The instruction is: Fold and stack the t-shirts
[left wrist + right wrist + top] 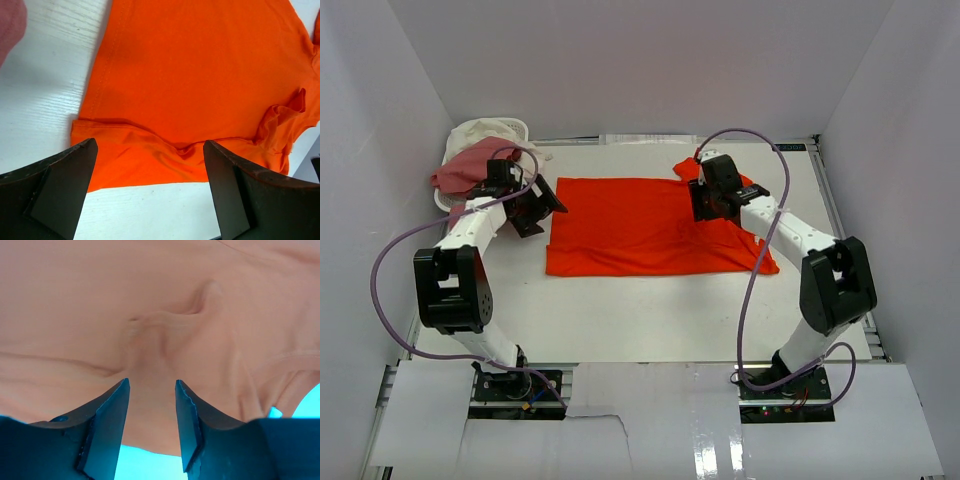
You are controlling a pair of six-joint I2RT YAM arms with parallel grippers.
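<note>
The bright orange-red t-shirt (640, 225) lies spread flat across the middle of the table. It fills the left wrist view (200, 75), with a folded strip along its near edge. My left gripper (542, 212) hovers at the shirt's left edge with its jaws wide open and empty (150, 145). My right gripper (703, 208) is over the shirt's right part near the collar. Its jaws are open (151, 382) with wrinkled fabric (160, 330) just beyond the tips. The dusty pink t-shirt (465, 170) and the cream-white t-shirt (485, 130) lie bunched in the basket.
A small white plastic basket (523, 125) stands at the far left corner, close behind the left arm. White walls enclose the table on three sides. A purple cable loops over each arm. The pink shirt's edge (10, 25) shows in the left wrist view.
</note>
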